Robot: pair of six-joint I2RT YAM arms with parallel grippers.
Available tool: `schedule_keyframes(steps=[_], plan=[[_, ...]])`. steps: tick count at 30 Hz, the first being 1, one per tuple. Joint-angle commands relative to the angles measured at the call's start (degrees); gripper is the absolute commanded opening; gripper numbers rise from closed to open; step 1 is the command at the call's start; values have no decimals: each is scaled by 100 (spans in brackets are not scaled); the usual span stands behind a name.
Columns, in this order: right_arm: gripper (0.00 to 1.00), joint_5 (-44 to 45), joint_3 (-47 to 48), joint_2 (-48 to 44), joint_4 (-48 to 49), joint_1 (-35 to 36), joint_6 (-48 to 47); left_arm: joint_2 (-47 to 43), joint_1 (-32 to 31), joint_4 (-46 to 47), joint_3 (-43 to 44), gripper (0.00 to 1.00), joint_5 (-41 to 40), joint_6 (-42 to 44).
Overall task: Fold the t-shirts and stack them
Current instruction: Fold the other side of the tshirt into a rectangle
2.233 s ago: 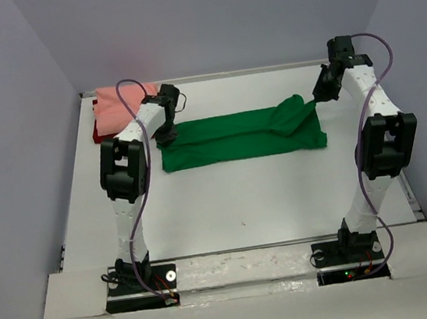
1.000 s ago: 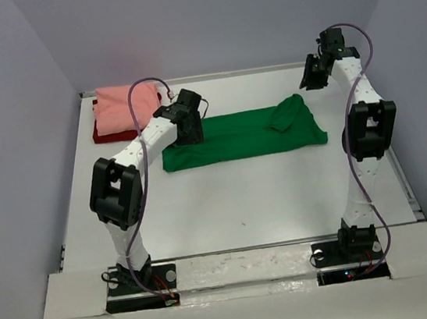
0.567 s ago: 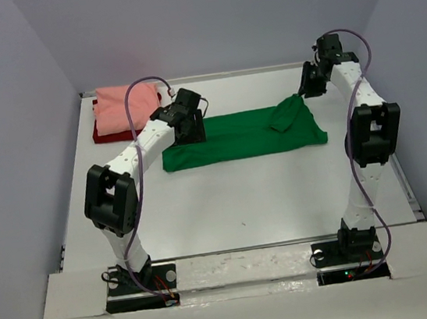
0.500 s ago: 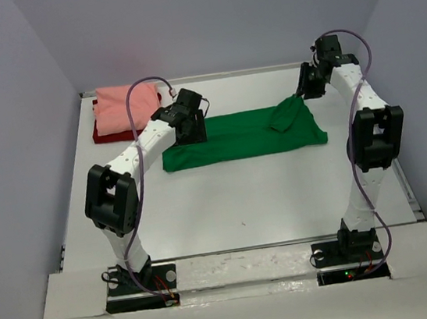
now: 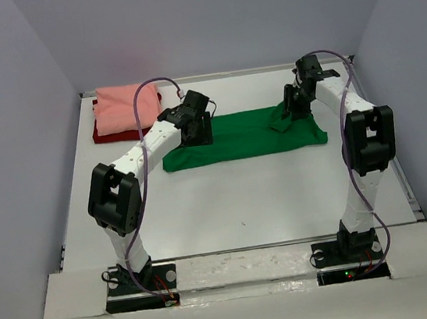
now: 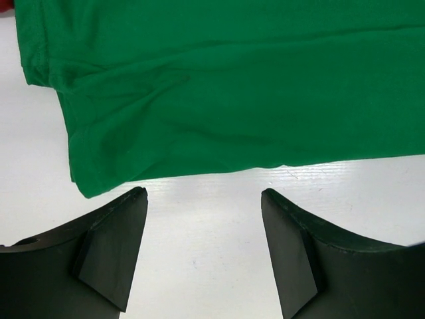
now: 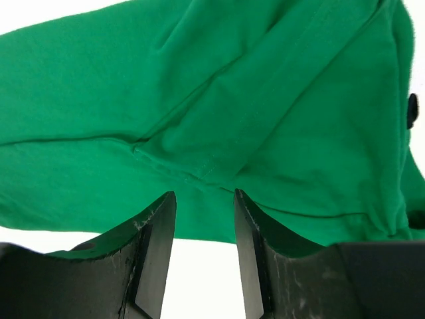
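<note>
On the table (image 5: 243, 203), creased oblong green t-shirt (image 5: 242, 134)

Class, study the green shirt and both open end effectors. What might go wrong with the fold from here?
1. The left end effector hangs well above the left part of the green shirt. Closing there may miss the cloth.
2. The right end effector sits over a bunched sleeve with stacked layers. It may pinch only some of them, leaving the fold uneven.
</note>
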Motion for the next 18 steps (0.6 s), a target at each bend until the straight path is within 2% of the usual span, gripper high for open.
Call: schedule_keyframes(steps=[1,18], plan=[[46,86,-94,-39,213,51,58,-137,-8,20,3,79,-78,119],[45,-1,-693,101,627,51,110,-58,1,-42,82,79,-52,154]])
